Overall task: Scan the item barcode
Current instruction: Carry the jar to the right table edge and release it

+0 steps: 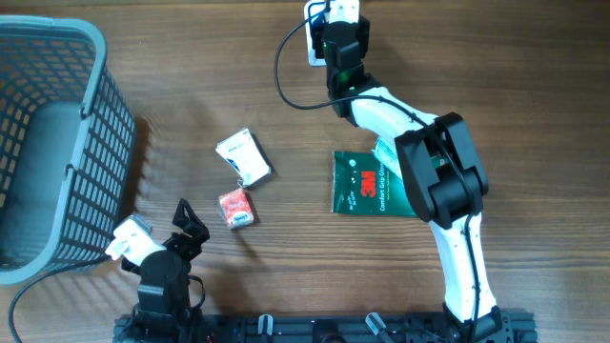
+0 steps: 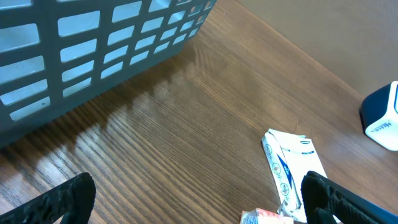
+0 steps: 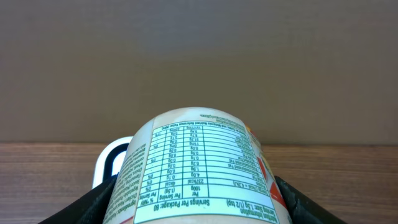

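My right gripper (image 1: 341, 27) is at the far edge of the table, shut on a round tub (image 3: 198, 163) with a nutrition table printed on its side. The tub (image 1: 345, 10) sticks out past the fingers, whose dark pads (image 3: 93, 202) press on both of its sides. A white scanner (image 3: 111, 163) with a dark face stands just behind and left of the tub; in the overhead view the scanner (image 1: 313, 40) sits beside the gripper with a black cable. No barcode shows. My left gripper (image 1: 187, 225) is open near the front left, over bare wood (image 2: 199, 199).
A grey mesh basket (image 1: 95, 114) fills the left side. A white packet (image 1: 242, 156) and a small red packet (image 1: 236, 208) lie mid-table, and a green 3M glove pack (image 1: 367, 183) lies under the right arm. A blue and white object (image 2: 380, 115) shows at the far edge, near the middle.
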